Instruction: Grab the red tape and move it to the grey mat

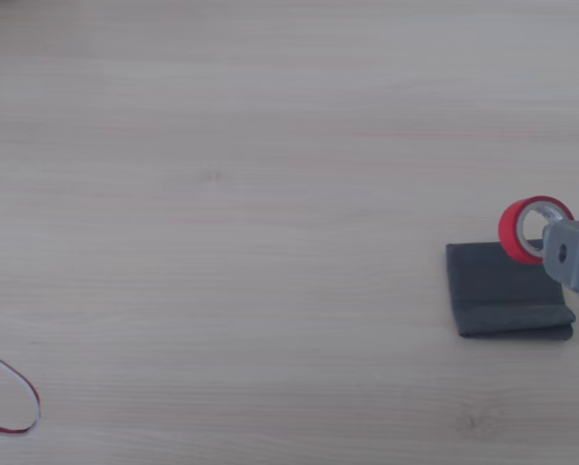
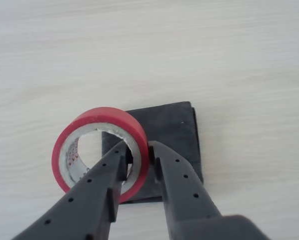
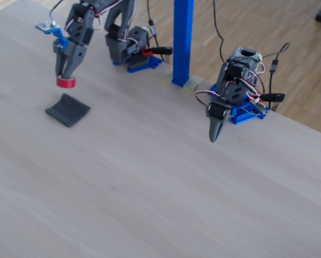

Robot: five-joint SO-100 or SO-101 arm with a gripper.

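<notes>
The gripper [image 2: 139, 162] pinches the red tape [image 2: 100, 150] by its wall, up in the air over the grey mat's [image 2: 172, 140] top edge. Dropped now, it might roll off onto the table.

The tool [image 1: 553, 242] holds the red tape [image 1: 518, 231] over the grey mat's [image 1: 502, 295] top edge.

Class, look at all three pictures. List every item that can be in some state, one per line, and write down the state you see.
red tape: gripped by its wall, lifted off the table, above the mat's edge.
grey mat: folded, flat on the table, nothing resting on it.
pincer: shut on the tape, one finger inside the ring, one outside.
second arm: folded down at the far table edge, holding nothing.
</notes>
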